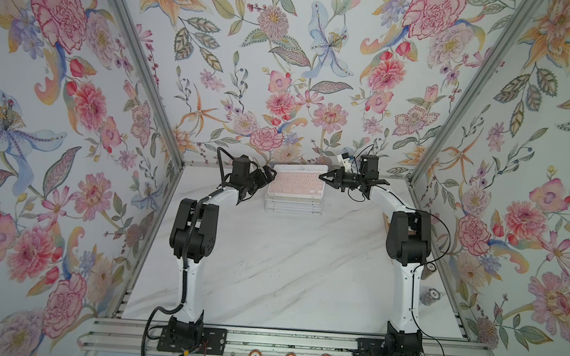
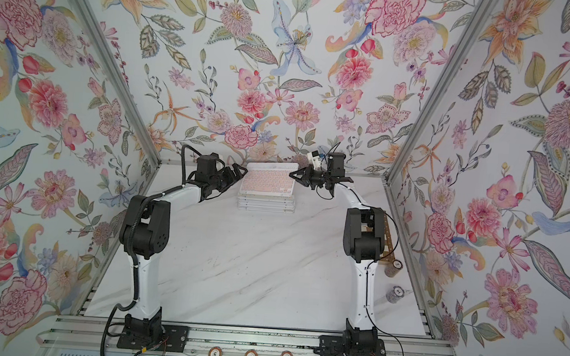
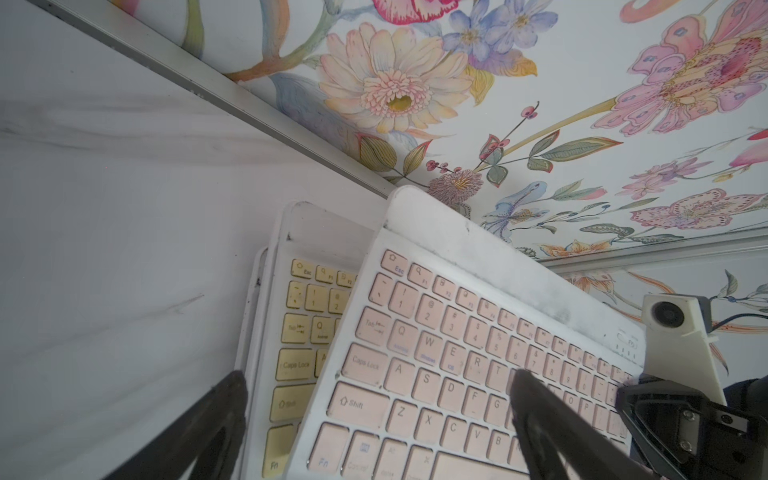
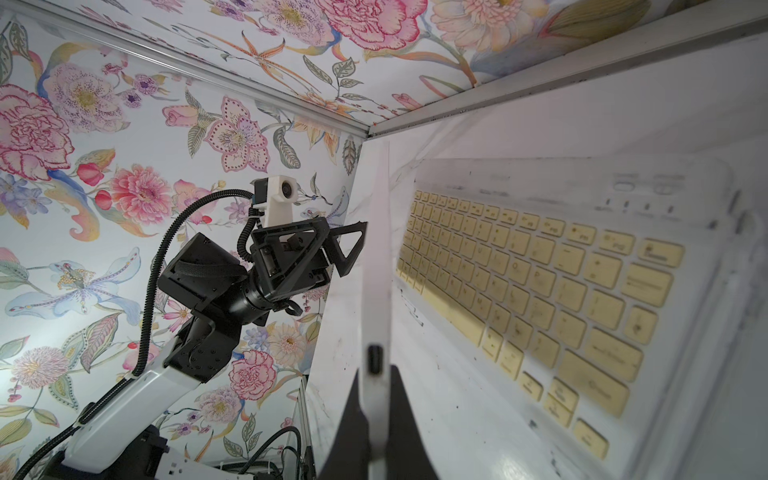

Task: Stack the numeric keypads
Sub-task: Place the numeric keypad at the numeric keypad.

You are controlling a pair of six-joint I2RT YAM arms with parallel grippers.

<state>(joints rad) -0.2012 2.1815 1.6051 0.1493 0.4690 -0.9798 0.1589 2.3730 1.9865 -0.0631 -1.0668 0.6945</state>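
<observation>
Looks nearly done: the stack of keypads (image 1: 293,207) sits by the back wall, and I see none loose on the table (image 1: 270,270). The right gripper (image 1: 322,177) is clamped on an edge of the pink keypad (image 1: 297,183), which lies askew over the yellow keypad (image 3: 303,332) and wants squaring up. The left gripper (image 1: 273,174) hovers at the other end, fingers apart.

Bright, even, diffuse light fills both top views. The table (image 1: 270,270) carries only faint, soft shadows and no hard glare. The frame posts (image 1: 140,62) splay toward the edges from the wide lens. In the left wrist view the pink keypad (image 3: 457,353) is sharp mid-frame, and the left gripper (image 3: 378,376) shows as dark, blurred fingers (image 3: 552,436). In the right wrist view the yellow keypad (image 4: 540,282) is out of focus and partly shaded, while the wall (image 4: 124,124) is crisp.
</observation>
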